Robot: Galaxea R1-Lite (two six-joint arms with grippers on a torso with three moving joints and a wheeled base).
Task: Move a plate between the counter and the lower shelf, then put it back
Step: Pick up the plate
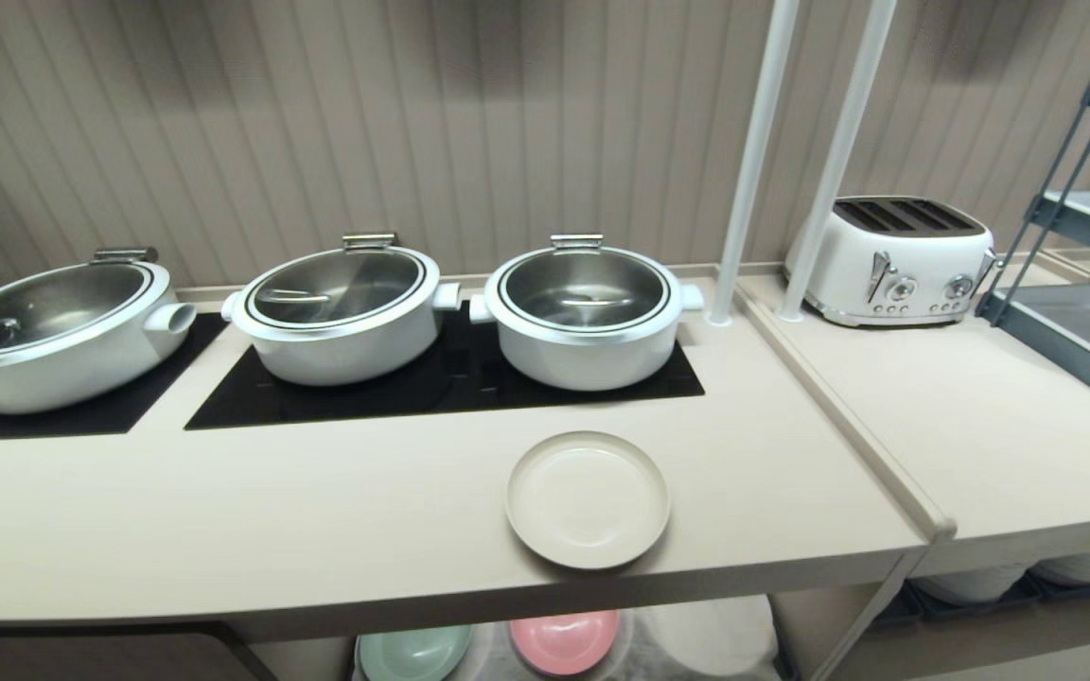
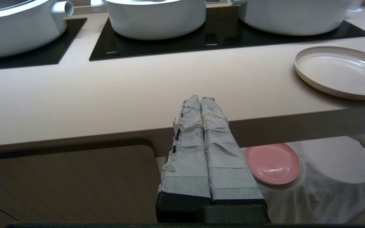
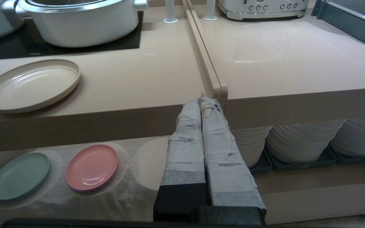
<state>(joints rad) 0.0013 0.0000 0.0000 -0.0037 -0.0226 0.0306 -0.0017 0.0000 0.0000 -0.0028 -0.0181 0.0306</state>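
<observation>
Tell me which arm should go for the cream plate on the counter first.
Probably the right. Both the left gripper and the right gripper are shut and parked below the counter edge, but the cream plate lies slightly toward the robot's right.

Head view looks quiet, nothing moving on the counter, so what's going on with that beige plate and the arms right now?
Nothing is being handled at this moment. The plate lies flat near the front edge of the counter, in front of the right-hand pot. The left gripper and right gripper are both shut and empty, hanging in front of the counter edge, out of the head view. On the lower shelf below, a pink plate and a mint-green plate lie on the white cloth.
</observation>
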